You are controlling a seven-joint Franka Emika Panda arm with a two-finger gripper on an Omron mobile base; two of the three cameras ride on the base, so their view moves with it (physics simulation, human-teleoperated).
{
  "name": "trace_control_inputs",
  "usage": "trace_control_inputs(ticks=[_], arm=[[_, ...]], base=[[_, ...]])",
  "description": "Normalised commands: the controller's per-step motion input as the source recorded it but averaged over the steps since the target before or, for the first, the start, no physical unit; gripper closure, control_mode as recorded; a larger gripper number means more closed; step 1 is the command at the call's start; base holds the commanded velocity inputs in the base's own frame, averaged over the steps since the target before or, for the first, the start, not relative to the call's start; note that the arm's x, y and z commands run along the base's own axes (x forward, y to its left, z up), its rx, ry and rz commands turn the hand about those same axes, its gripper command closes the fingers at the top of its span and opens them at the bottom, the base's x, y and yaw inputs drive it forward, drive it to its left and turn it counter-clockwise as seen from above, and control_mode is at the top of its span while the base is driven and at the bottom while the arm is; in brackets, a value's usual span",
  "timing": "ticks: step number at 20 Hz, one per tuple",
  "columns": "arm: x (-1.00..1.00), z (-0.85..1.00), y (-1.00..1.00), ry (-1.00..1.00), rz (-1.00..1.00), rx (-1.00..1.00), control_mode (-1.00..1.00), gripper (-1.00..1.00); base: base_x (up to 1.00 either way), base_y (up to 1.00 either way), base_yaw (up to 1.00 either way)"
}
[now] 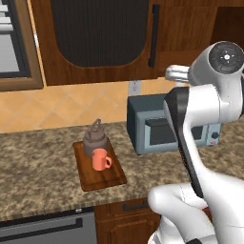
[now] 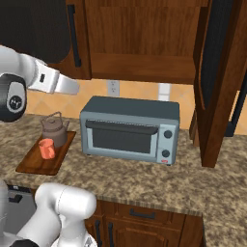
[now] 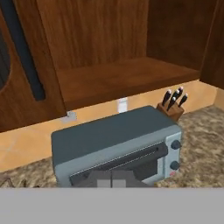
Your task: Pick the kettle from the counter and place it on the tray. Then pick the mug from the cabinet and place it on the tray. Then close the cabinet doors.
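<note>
Granite counter carries tray with kettle and mug; jaws closed, empty.

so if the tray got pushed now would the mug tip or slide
Probably slide rather than tip: the mug is short and squat, standing upright on the flat tray. The kettle right behind it might block backward travel. The tray has no raised rim to catch it at the edge.

arm raised, bent; gripper fingers closed.
</note>
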Motion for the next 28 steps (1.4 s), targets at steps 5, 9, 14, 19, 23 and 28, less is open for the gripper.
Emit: trace_control_inputs(ticks=[5, 9, 14, 19, 23, 28], arm=[[-0.03, -0.69, -0.61, 0.0, 0.0, 0.55, -1.0, 1.0], [0.0, -0.83, -0.62, -0.07, 0.0, 0.55, -1.0, 1.0], [-0.01, -0.84, -0.49, -0.12, 0.0, 0.49, -1.0, 1.0], [0.0, -0.55, -0.45, -0.13, 0.0, 0.49, -1.0, 1.0], [0.0, -0.4, -0.45, -0.1, 0.0, 0.35, -1.0, 1.0], [0.0, -0.22, -0.49, -0.03, 0.0, 0.24, -1.0, 1.0]], base=[[0.0, 0.0, 0.0], [0.0, 0.0, 0.0], [0.0, 0.0, 0.0], [0.0, 0.0, 0.0], [0.0, 0.0, 0.0], [0.0, 0.0, 0.0]])
